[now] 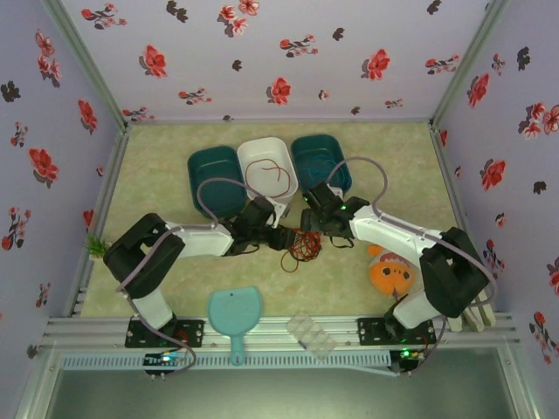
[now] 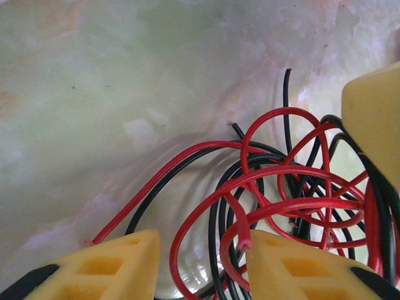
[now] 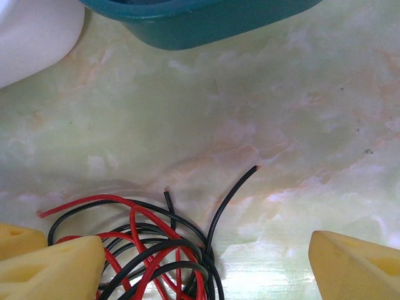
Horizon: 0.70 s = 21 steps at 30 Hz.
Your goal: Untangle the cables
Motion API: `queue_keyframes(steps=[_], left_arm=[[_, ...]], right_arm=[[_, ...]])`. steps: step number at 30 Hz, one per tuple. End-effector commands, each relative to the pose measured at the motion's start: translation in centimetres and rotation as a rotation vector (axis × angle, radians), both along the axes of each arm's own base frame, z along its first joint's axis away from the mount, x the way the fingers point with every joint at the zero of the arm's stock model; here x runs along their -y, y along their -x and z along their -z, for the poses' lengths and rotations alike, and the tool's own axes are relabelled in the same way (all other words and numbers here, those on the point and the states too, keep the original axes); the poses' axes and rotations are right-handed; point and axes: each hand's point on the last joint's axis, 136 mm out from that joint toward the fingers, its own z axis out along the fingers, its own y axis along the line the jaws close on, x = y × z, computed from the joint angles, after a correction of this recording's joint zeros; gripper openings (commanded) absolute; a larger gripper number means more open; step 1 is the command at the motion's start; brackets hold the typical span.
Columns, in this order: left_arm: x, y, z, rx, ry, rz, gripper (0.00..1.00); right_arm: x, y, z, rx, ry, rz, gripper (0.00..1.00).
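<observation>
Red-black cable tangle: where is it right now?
Top view: the red-black tangle lies at the centre of the table, just in front of the white bin, between the left gripper and the right gripper.

Bright diffuse light; faint shadows beneath cables [image 2: 294, 187]; wrist views soft.

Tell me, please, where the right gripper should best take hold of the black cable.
Probably the black cable at its longer free end, the single strand arcing out of the tangle onto bare table. It lies flat, clear of the red cable, so descend from above with the open right gripper astride it.
</observation>
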Motion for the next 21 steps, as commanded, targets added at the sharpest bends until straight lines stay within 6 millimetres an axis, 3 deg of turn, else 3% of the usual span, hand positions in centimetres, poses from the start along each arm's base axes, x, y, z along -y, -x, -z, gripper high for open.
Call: queue_keyframes(steps=[1,5,13,21], left_arm=[[1.6,-0.6,-1.3,0.036,0.041,0.025,0.39],[1.8,-1.1,-1.1,0.033,0.044,0.002,0.3],[1.4,-1.5,-1.0,0.035,0.03,-0.033,0.02],[-0.2,-1.6,-2.8,0.08,0.009,-0.078,0.0]], right_arm=[[-0.4,-0.5,-0.1,-0.003,-0.029,0.022,0.86],[-0.6,-0.4,0.0,-0.01,-0.037,0.017,0.87],[0.0,0.1,1.1,-0.035,-0.01,0.022,0.88],[1.5,0.8,2.5,-0.057,0.031,0.058,0.88]])
